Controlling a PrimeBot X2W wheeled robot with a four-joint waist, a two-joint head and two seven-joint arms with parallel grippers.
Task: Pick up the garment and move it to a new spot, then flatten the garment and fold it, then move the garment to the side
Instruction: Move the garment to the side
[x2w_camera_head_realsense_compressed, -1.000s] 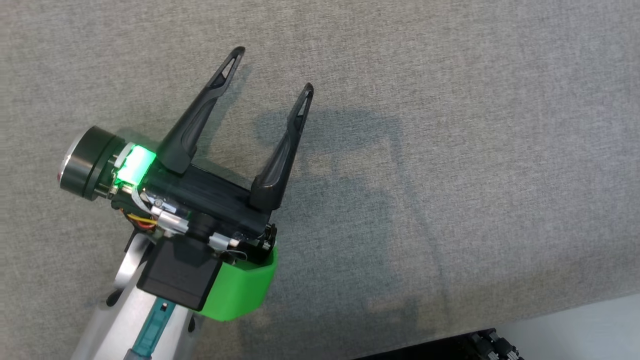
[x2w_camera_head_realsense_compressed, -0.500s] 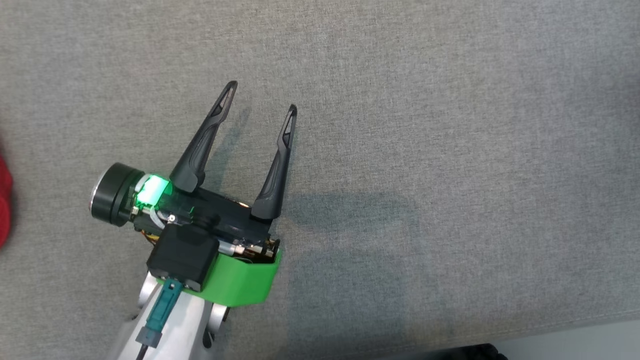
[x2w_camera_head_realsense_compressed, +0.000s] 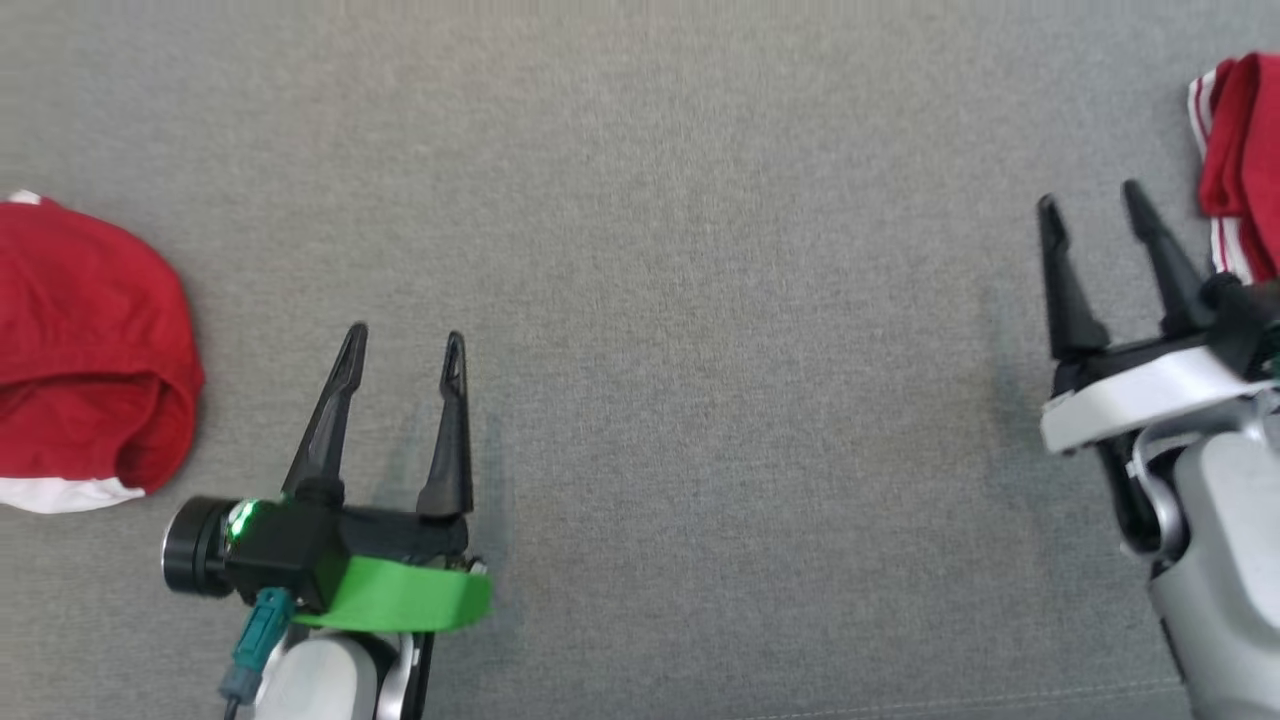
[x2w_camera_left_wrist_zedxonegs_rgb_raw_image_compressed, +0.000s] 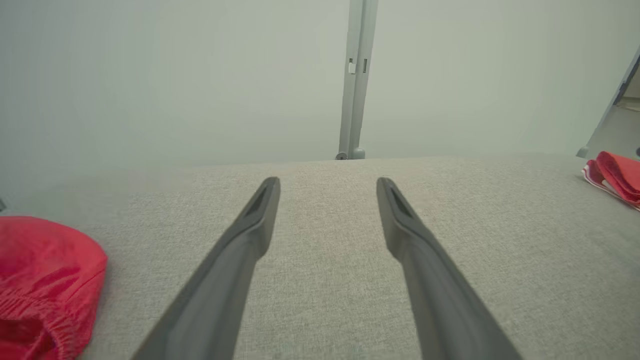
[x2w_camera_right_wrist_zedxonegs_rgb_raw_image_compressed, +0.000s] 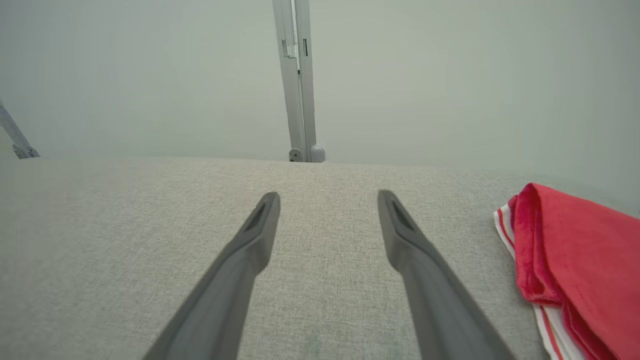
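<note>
A folded red garment (x2w_camera_head_realsense_compressed: 1240, 140) with white stripes lies at the far right of the grey cloth table (x2w_camera_head_realsense_compressed: 700, 300); the right wrist view has this garment (x2w_camera_right_wrist_zedxonegs_rgb_raw_image_compressed: 585, 250) just right of the fingers. My right gripper (x2w_camera_head_realsense_compressed: 1090, 198) stands open and empty just left of it, apart from the cloth. In its own wrist view the right gripper (x2w_camera_right_wrist_zedxonegs_rgb_raw_image_compressed: 327, 196) hovers over bare table. My left gripper (x2w_camera_head_realsense_compressed: 406, 335) is open and empty at the lower left, as its wrist view (x2w_camera_left_wrist_zedxonegs_rgb_raw_image_compressed: 327, 182) confirms.
A second red garment (x2w_camera_head_realsense_compressed: 80, 340) with a white hem lies bunched at the table's left edge, left of my left gripper, and shows again (x2w_camera_left_wrist_zedxonegs_rgb_raw_image_compressed: 45, 270) in the left wrist view. A grey post (x2w_camera_left_wrist_zedxonegs_rgb_raw_image_compressed: 355, 80) stands behind the table's far edge.
The head camera has swung, bringing both red garments and my right gripper into view. My left gripper stays open and now points straighter up the picture.
</note>
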